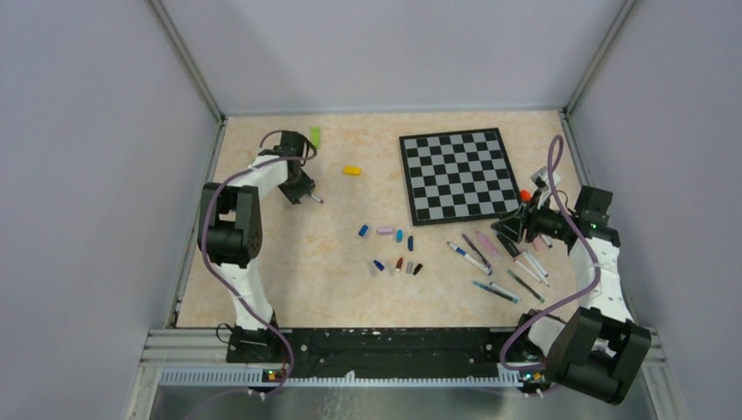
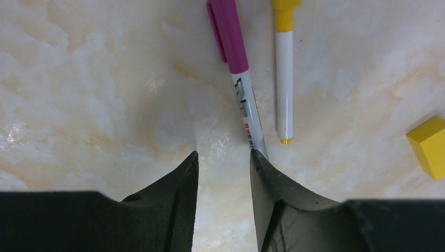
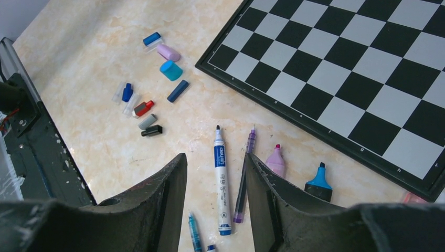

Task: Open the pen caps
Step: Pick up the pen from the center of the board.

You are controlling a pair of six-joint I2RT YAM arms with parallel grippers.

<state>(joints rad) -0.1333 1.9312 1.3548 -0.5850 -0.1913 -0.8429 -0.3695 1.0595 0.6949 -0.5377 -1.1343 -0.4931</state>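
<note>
Several loose pen caps [image 3: 142, 108] in blue, lilac, red, grey and black lie left of the chessboard; they show as a cluster of pen caps [image 1: 389, 249] mid-table. Uncapped pens [image 1: 499, 262] lie at the right. My right gripper [image 3: 215, 156] hangs open above them, with a white blue-labelled pen [image 3: 220, 178] lying on the table between its fingers and a purple pen [image 3: 244, 178] beside it. My left gripper [image 2: 224, 153] is open and empty at the far left. Its right fingertip overlaps the barrel end of a magenta-capped pen [image 2: 231, 42]. A yellow-capped pen [image 2: 284, 79] lies alongside.
The chessboard [image 1: 455, 175] lies at the back right. A yellow block [image 1: 352, 171] and a green block [image 1: 315, 136] sit near the left arm. A pink highlighter [image 3: 275, 161] and a blue highlighter [image 3: 318, 181] lie by the board's edge. Walls enclose the table.
</note>
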